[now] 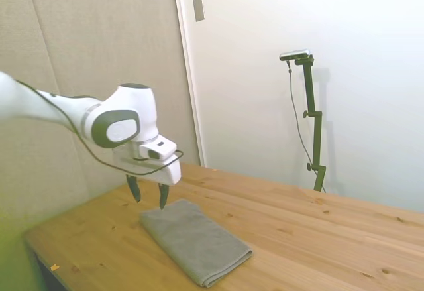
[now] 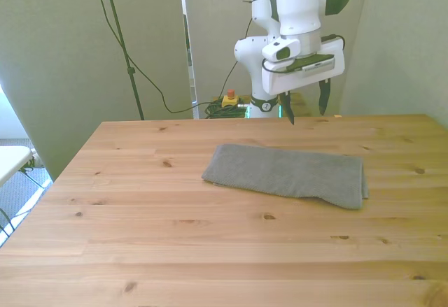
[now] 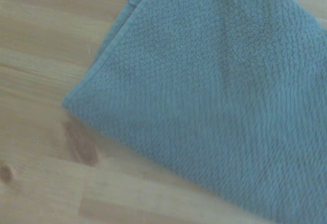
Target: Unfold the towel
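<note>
The towel (image 2: 290, 174) lies folded flat on the wooden bench (image 2: 175, 244), a long grey-olive strip near the bench's middle, one short end toward the front view's right with its layered edges showing. In the wrist view the towel (image 3: 219, 96) fills most of the picture, a rounded folded corner on bare wood. The end effector (image 2: 304, 109) hangs above the bench just behind the towel's far edge — fingers spread apart, holding nothing, pointing down and clear of the cloth.

A lab: padded wall panels (image 1: 99, 39) behind a wooden table (image 2: 210, 251).
</note>
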`<state>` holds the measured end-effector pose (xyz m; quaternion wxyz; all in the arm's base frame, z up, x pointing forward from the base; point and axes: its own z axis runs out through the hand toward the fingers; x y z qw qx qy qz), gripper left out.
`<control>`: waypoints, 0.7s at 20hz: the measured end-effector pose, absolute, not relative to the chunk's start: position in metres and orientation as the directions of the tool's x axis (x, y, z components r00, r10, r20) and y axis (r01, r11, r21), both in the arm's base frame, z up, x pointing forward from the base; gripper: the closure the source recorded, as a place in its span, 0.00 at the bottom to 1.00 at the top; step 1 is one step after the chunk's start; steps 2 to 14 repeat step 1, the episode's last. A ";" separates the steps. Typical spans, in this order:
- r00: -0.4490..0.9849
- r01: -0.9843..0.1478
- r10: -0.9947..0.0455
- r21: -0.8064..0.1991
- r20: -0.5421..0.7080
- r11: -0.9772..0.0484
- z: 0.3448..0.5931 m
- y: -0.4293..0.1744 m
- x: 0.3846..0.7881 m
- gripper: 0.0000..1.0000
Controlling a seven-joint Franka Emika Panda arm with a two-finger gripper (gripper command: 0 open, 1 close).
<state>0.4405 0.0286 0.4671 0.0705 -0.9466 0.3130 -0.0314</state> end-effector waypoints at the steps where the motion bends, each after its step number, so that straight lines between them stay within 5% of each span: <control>1: 0.781 -0.614 -0.623 -0.138 0.038 -0.777 0.465 0.040 0.423 0.00; 14: 0.781 -0.614 -0.623 -0.138 0.038 -0.777 0.465 0.040 0.423 0.00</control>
